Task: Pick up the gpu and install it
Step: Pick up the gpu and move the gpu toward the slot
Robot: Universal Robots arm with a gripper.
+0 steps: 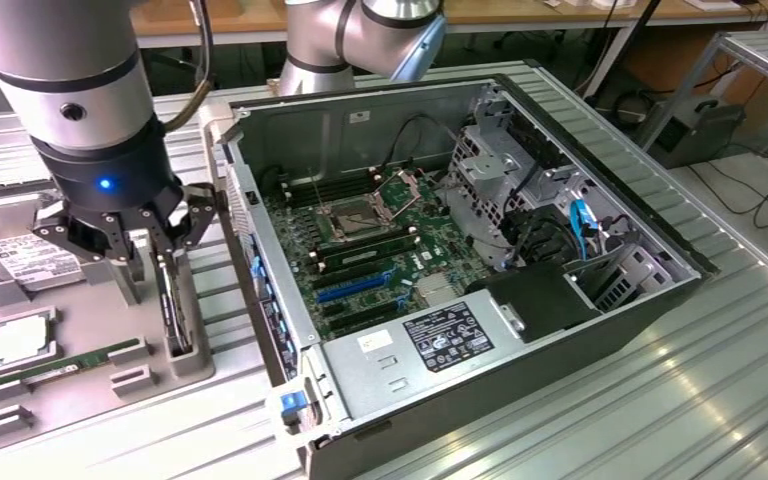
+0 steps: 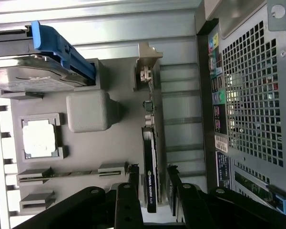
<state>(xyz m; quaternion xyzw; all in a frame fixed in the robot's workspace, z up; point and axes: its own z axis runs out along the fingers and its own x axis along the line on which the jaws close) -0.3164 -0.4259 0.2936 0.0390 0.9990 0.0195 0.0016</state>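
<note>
A ribbed metal table, with cables trailing on the floor beyond it, carried a grey parts tray at the exterior view's left, holding a hard drive and a green memory stick, and an open computer case to the right. The gpu, a thin black card with a silver bracket at one end, stood on edge in a slot on the tray's case side. The jaws hung part open around it, one finger on each side, gripping nothing
</note>
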